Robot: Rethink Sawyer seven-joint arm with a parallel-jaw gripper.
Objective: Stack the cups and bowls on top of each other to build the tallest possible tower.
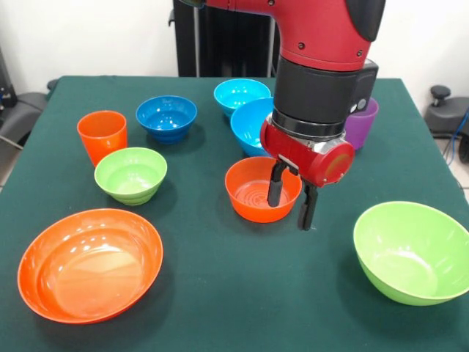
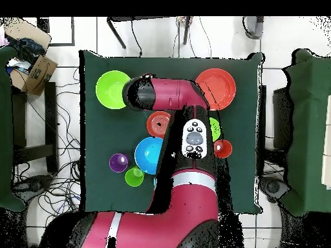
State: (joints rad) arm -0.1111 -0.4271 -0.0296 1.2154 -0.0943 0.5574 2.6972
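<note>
Presently: small orange bowl (image 1: 262,190), thin, glossy, light, probably slippery; pinch at the rim. Tool (image 1: 291,198) spread, empty, above and in front of it.

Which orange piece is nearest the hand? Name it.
The small orange bowl, directly behind the open hand; the large orange bowl and orange cup sit far off.

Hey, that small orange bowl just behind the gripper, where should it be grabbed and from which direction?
Probably the rim, from straight above. The small orange bowl sits upright and open, so its thin rim is the only narrow part. The gripper hangs in front of it and to the right, open; one finger inside and one outside would pinch the wall.
</note>
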